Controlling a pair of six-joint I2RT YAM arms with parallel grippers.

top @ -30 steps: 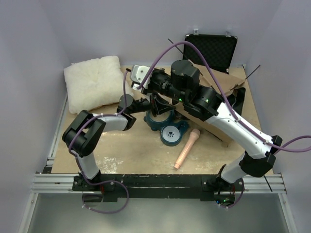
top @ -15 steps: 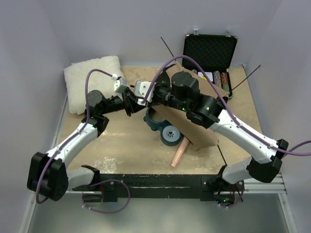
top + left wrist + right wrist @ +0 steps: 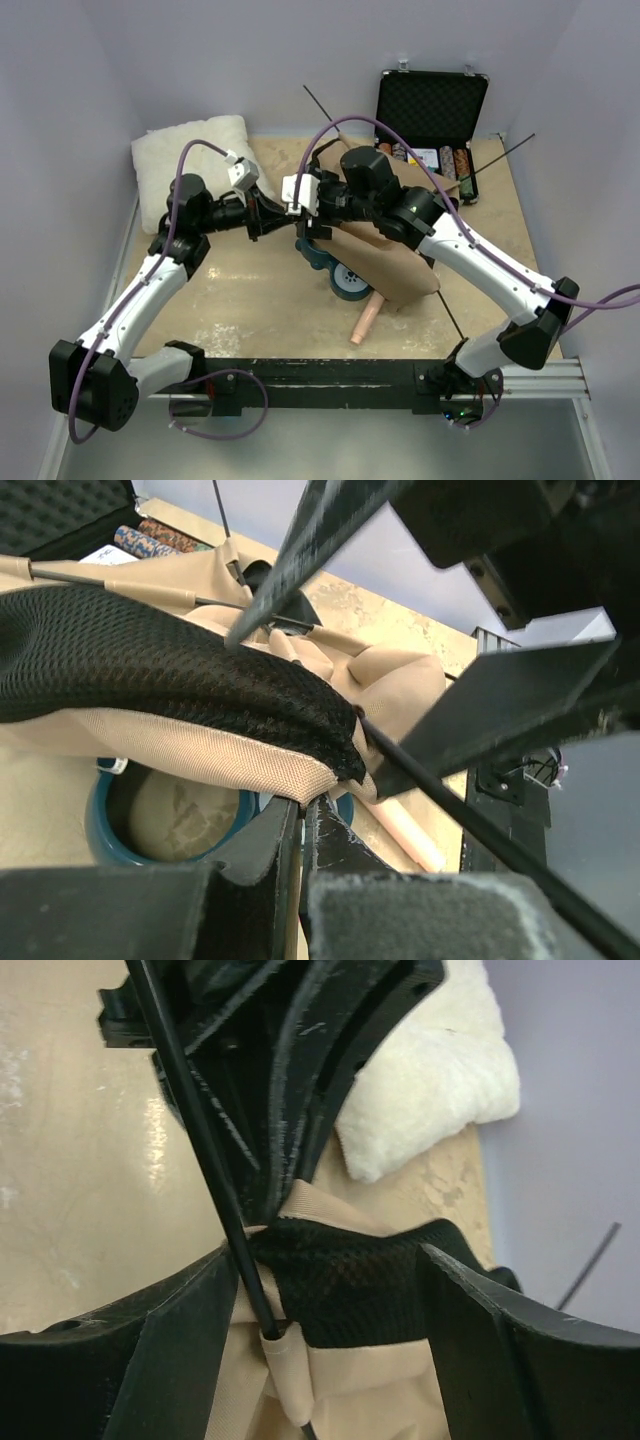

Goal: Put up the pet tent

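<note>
The left jaws (image 3: 262,217) are closed on a corner of the pet tent (image 3: 385,260), and the right jaws (image 3: 290,213) stand wide open just beside them. From above, both meet over the middle of the worktop (image 3: 250,300). The tent lies crumpled under the right arm, and its thin poles (image 3: 325,105) stick out toward the back wall. Behind it a black case (image 3: 432,105) stands open with poker chips (image 3: 440,158) in its lower half. A white pillow (image 3: 190,170) lies at the back left. A teal bowl (image 3: 345,275) and a pink roll (image 3: 365,322) lie partly under the tent's front edge. The front left of the worktop is free.

In the left wrist view, the closed fingers (image 3: 270,845) pinch the tan hem below the black mesh (image 3: 150,670). The teal bowl is under the fabric.

In the right wrist view, the open fingers (image 3: 180,1340) have the mesh corner between them, and a pole (image 3: 190,1130) crosses the left one.
</note>
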